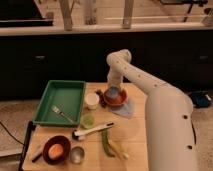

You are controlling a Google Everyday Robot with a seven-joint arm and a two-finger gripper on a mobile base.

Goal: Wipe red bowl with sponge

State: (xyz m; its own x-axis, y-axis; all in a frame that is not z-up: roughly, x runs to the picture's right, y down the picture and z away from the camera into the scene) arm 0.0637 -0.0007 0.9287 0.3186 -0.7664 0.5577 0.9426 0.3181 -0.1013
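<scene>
The red bowl (116,100) sits at the far middle of the wooden table (135,135), just right of a white cup (91,100). A pale blue sponge (113,93) lies inside the bowl's opening. My gripper (112,90) reaches down from the white arm straight over the bowl and meets the sponge. The arm hides most of the fingers.
A pale lavender cloth (125,107) lies under and right of the bowl. A green tray (60,102) with a fork is at the left. A small green cup (87,121), white brush (92,131), green pod (107,142), maroon bowl (56,149) and metal cup (76,154) lie nearer.
</scene>
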